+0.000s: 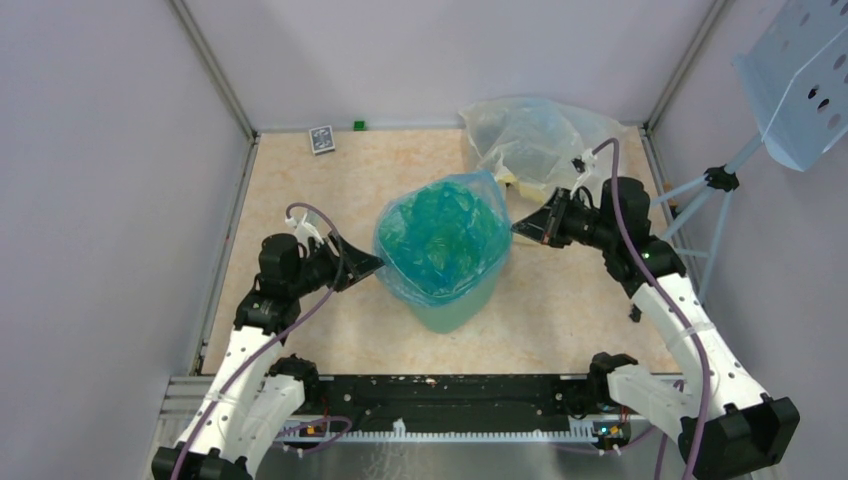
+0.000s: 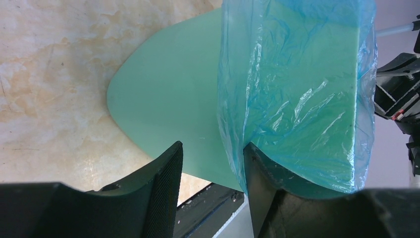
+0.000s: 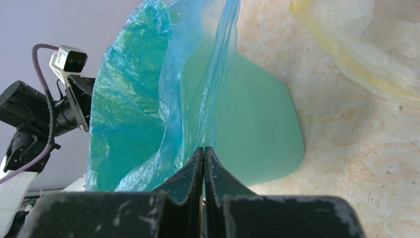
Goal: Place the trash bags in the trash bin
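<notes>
Trash bag (image 1: 440, 235) lines the bin (image 1: 455, 312) between the spread left gripper (image 2: 212, 148) and the right gripper (image 3: 203, 148) pinching its edge (yellowish bag (image 1: 535, 130) just beyond).

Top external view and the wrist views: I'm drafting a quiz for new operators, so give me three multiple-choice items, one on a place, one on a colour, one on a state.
1. Where is the clear yellowish bag relative to the trash bin?
A. Behind it, toward the far right corner.
B. Stuffed inside it.
C. In front of it, by the arm bases.

2. What colour is the trash bag draped over the bin's rim?
A. Black.
B. Translucent blue.
C. Red.

3. How is the left claw?
A. Open.
B. Shut on the yellowish bag.
C. Out of view.

Answers:
1 A, the top view shows it at the back right.
2 B, blue film covers the rim in every view.
3 A, its wrist view shows a gap between the fingers.
</notes>
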{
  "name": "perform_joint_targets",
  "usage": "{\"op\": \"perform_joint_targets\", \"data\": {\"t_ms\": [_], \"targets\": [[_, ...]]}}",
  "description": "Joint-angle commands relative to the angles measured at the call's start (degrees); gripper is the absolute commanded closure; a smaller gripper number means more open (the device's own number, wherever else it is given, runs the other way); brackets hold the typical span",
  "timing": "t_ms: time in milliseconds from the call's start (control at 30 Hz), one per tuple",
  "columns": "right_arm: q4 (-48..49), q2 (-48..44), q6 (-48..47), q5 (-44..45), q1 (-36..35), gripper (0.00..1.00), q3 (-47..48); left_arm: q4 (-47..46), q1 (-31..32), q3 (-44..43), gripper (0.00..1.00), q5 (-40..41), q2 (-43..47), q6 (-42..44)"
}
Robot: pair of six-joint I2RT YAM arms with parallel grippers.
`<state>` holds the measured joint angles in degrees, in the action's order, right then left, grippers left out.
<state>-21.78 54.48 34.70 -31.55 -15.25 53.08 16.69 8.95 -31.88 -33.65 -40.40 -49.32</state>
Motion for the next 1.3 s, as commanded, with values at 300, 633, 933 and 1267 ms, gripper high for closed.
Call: {"op": "perform_joint_targets", "data": {"t_ms": [300, 633, 933, 1267], "targets": [[7.4, -1.7, 4.8, -8.2, 0.0, 1.0, -9.4, -3.9, -0.1, -0.7, 0.47, -2.9, -1.6, 0.5], [8.5, -3.2, 4.8, -7.3, -0.1, 0.96, -15.3, -6.4, 0.0, 0.6, 0.46, -4.3, -2.5, -0.5], [7.6, -12.9, 3.1, -2.3, 0.0, 0.62, -13.1, -2.6, -0.1, -2.2, 0.45, -2.8, 0.0, 0.0], [11.7, -12.4, 5.0, -5.8, 0.0, 0.56, -13.3, -0.5, -0.1, -3.0, 0.45, -3.5, 0.2, 0.4]]}}
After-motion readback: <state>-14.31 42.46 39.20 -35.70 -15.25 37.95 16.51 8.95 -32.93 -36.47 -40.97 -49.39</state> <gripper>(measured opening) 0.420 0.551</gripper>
